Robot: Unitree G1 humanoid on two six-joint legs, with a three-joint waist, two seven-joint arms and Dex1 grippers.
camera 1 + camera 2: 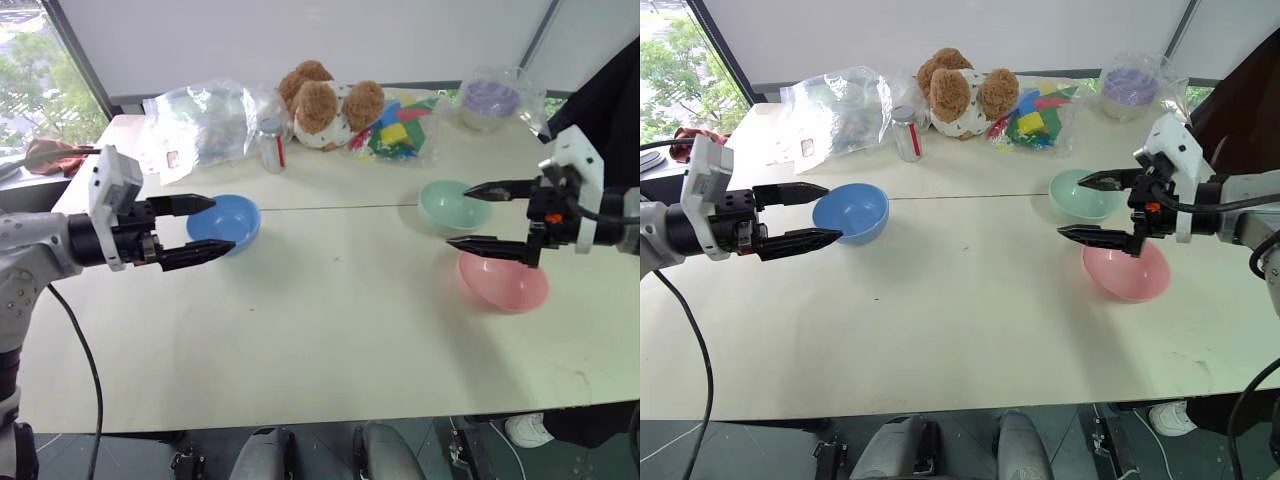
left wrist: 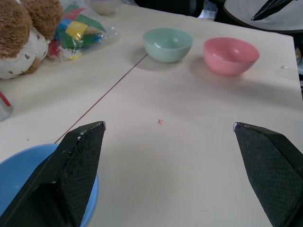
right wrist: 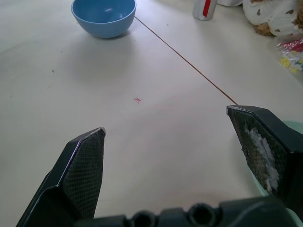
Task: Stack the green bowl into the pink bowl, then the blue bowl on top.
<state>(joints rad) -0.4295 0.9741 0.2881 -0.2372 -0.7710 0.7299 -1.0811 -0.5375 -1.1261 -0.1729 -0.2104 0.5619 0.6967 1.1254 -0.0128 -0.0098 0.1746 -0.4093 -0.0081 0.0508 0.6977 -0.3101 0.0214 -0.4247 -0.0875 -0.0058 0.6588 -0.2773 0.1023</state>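
Note:
The blue bowl [image 1: 226, 222] sits on the left part of the cream table [image 1: 330, 330]. The mint-green bowl [image 1: 452, 206] stands at the right, with the pink bowl [image 1: 503, 282] just in front of it; all three are upright, empty and apart. My left gripper [image 1: 212, 223] hovers open above the table at the blue bowl's near-left side, holding nothing. My right gripper [image 1: 465, 216] hangs open over the gap between the green and pink bowls, also with nothing between its fingers.
Along the table's far edge lie a clear plastic bag [image 1: 200, 125], a small can [image 1: 272, 145], a plush bear [image 1: 325, 103], a bag of coloured blocks [image 1: 400, 128] and a purple bowl in clear plastic [image 1: 488, 100]. A seam [image 1: 340, 208] runs across the tabletop.

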